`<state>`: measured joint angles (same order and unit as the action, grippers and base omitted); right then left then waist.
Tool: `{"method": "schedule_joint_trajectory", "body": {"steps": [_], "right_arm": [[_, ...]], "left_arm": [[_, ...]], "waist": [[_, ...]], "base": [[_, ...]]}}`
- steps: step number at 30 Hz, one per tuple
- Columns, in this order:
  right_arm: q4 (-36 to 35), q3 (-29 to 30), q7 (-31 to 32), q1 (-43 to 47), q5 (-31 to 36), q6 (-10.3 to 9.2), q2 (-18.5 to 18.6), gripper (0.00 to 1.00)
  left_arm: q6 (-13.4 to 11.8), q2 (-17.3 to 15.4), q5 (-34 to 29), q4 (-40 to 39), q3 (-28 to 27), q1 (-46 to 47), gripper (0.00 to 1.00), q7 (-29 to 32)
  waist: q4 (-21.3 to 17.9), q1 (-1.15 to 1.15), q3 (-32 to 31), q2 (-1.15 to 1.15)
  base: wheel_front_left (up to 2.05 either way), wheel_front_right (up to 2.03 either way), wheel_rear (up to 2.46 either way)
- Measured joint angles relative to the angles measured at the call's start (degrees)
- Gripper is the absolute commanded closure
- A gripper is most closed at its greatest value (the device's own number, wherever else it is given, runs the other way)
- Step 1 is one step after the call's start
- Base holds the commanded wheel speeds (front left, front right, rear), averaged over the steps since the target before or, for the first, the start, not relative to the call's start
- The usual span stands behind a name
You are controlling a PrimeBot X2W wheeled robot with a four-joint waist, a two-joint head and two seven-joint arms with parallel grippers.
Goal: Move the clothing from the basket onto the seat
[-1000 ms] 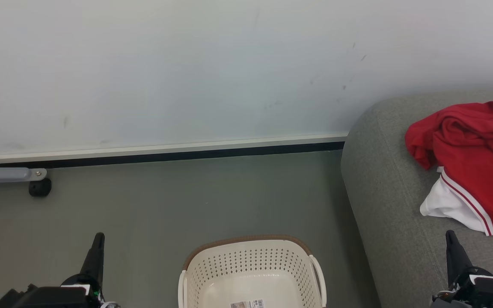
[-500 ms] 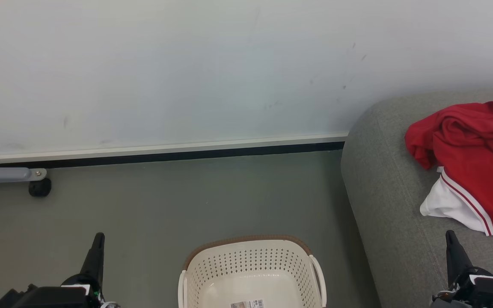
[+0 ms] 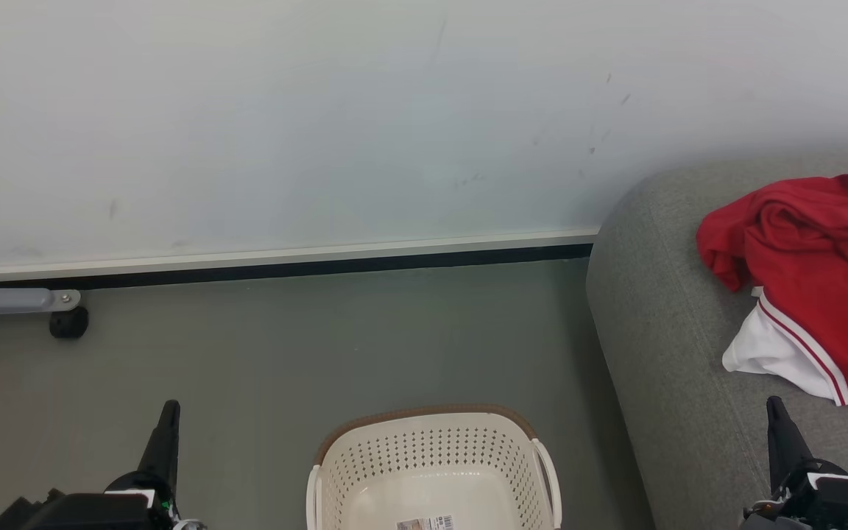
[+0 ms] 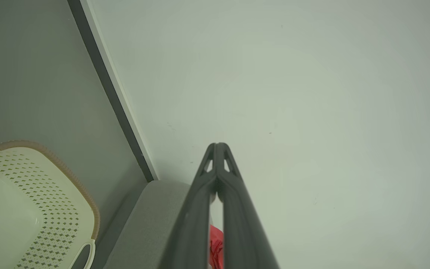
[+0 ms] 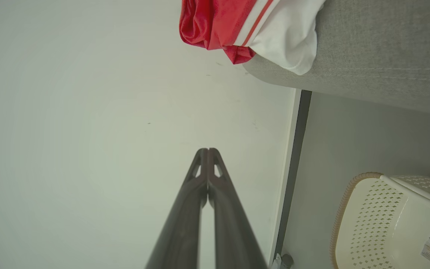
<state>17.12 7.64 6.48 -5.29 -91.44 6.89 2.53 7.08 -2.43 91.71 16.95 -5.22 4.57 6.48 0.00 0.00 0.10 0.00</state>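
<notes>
At the right edge of the head view, you see the clothing (image 3: 814,287) lying in a crumpled red heap on the seat (image 3: 659,346), with a white panel edged in red stripes spilling from its lower left side. The heap rests on top of the grey cushion, back from the rounded edge at the seat's left.

At bottom centre, the basket (image 3: 430,449) stands on the floor (image 3: 284,353) just left of the seat. You can see its pale bottom and a barcode label (image 3: 428,524) stuck there.

Your left pincer (image 3: 168,412) sits at the lower left, over the floor and well apart from the basket, pointing up the frame. In the left wrist view its two fingers run together and the tips touch, so it is narrow, with the wall (image 3: 321,110) behind it.

Your right pincer (image 3: 776,408) sits at the lower right against the seat's grey fabric, near the white panel but apart from it. In the right wrist view its fingertips meet too, so it is narrow as well.

At the far left, a grey leg (image 3: 4,300) with a black caster (image 3: 69,322) stands by the skirting (image 3: 321,259).
</notes>
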Motion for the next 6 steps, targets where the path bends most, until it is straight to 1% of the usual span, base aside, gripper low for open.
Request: {"method": "schedule_joint_trajectory", "body": {"steps": [6], "right_arm": [[0.00,0.00,0.00,0.00,0.00,0.00,0.00,1.00]], "left_arm": [[0.00,0.00,0.00,0.00,0.00,0.00,1.00,0.00]], "waist": [[0.00,0.00,0.00,0.00]], "base": [[0.00,0.00,0.00]]}}
